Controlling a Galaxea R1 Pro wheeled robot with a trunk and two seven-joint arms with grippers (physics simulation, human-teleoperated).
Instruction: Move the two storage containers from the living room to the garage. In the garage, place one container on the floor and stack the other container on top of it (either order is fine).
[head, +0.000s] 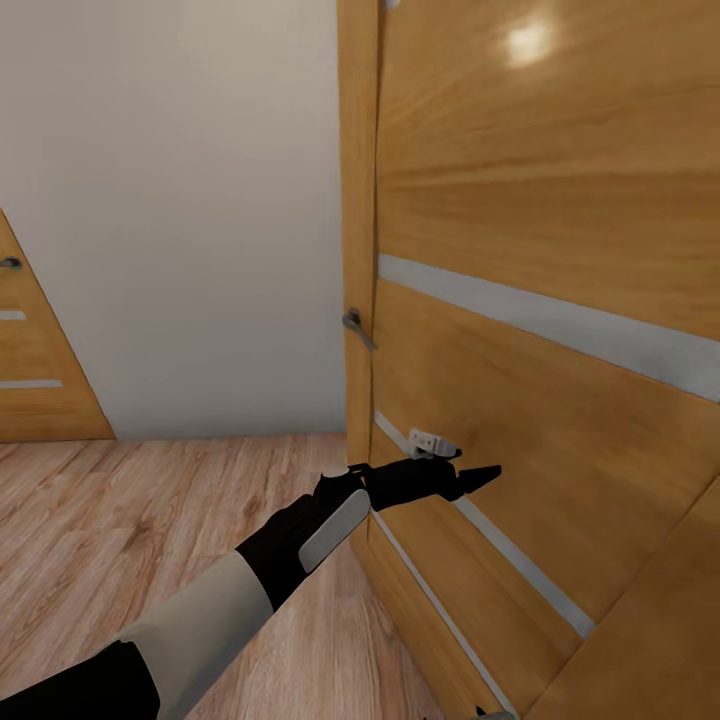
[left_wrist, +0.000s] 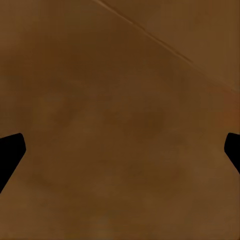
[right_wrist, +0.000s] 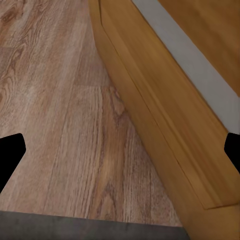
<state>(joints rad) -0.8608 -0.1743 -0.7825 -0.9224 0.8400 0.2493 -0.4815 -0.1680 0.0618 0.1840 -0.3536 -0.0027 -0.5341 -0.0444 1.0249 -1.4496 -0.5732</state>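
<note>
No orange-red containers anywhere around the robot right now, so I can't say where they are; this looks like the travel part of the job, with the robot stuck dealing with a wooden door (head: 540, 300) that has pale horizontal stripes. The left gripper (head: 470, 478) is reaching out low, right up against the door face, well below the lever handle (head: 355, 328), and its fingertips (left_wrist: 10, 152) sit wide apart at the frame edges with nothing between them, just brown wood up close. The right gripper (right_wrist: 120, 150) hangs over the light plank floor (right_wrist: 55, 100) by the door's bottom edge, fingers also spread and empty. There's a dark grey strip (right_wrist: 85, 229) past the planks, possibly the garage concrete, hard to tell. Next move, I'd guess: push the door to swing it clear, then drive on through.
</note>
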